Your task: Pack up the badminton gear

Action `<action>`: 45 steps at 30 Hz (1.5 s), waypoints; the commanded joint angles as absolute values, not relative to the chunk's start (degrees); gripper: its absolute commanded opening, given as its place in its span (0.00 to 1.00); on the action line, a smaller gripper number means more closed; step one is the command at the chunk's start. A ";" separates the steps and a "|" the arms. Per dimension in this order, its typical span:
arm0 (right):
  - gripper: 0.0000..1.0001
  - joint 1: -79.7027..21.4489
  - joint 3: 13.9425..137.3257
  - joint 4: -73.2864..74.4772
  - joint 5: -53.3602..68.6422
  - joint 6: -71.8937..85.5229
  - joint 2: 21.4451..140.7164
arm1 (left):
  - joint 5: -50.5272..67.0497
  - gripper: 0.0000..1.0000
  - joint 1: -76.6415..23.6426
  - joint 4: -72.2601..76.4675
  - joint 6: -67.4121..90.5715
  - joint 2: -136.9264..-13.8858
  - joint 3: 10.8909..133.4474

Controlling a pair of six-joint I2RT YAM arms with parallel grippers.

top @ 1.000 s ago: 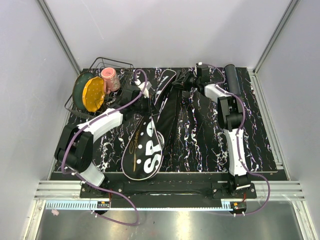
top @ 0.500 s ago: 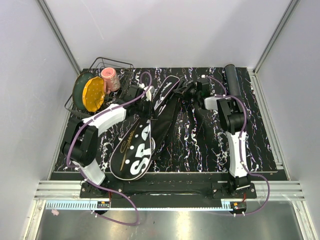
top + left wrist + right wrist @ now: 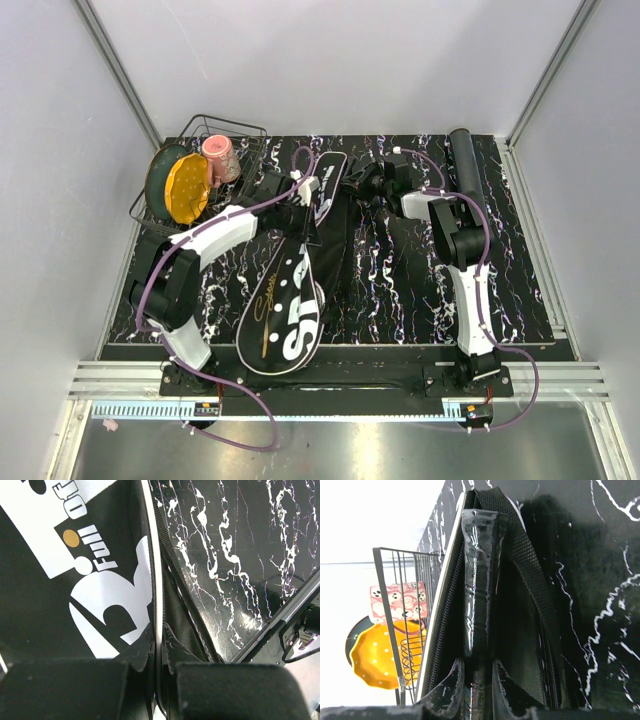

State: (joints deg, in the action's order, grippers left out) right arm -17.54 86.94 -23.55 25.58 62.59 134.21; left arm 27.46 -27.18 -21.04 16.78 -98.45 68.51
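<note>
Left gripper (image 3: 159,652) clenched on bag (image 3: 45,610) edge; right gripper (image 3: 478,669) grasping racket handle (image 3: 480,575), head hidden inside bag.

Marbled table (image 3: 400,290): bag (image 3: 288,322), tube (image 3: 466,165), basket (image 3: 236,126)

**A robotics lab: a walled-in test cell built round a two-arm rig.**

Plain white panels (image 3: 330,60) close in the back and both sides, held by bare aluminium posts (image 3: 118,70) running out to the upper corners of the overhead view. A black, white-veined table (image 3: 400,290) fills the middle. The left arm (image 3: 205,240) and right arm (image 3: 470,270) are mounted by aluminium rails (image 3: 560,378) along the table's lower edge, with purple cables (image 3: 146,285) looping off them. The things laid out are mixed props: a wire basket (image 3: 235,125) with plates (image 3: 185,185) and a cup (image 3: 220,155) at upper left, and a racket bag (image 3: 290,310) at centre.
</note>
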 commanded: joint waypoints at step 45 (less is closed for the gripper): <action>0.27 -25.66 51.95 -16.18 16.10 72.34 104.08 | 36.92 0.00 -23.73 -10.88 18.55 -93.78 72.85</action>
